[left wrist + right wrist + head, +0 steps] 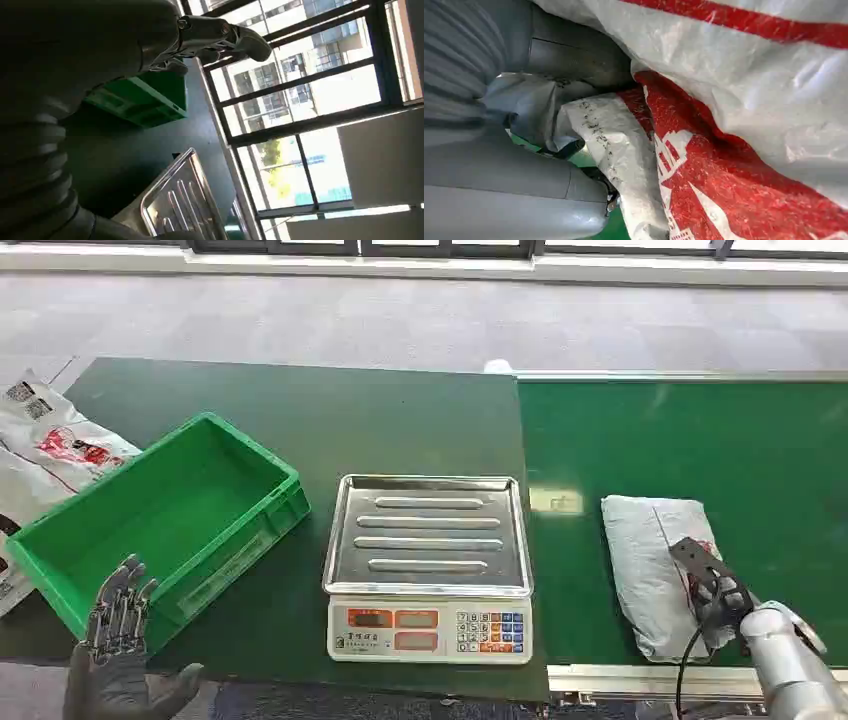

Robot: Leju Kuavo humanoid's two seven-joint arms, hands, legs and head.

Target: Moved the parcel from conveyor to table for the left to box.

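The grey parcel (655, 565) lies on the green conveyor (700, 450), near its front edge, just right of the scale (428, 565). The right hand (715, 585) rests on the parcel's near right part, its fingers closed into the crumpled white-and-red wrapping (724, 150) (the wrist view shows this plainly). The left hand (120, 625) is raised upright before the green crate (160, 515) on the table (330, 410), fingers spread and holding nothing.
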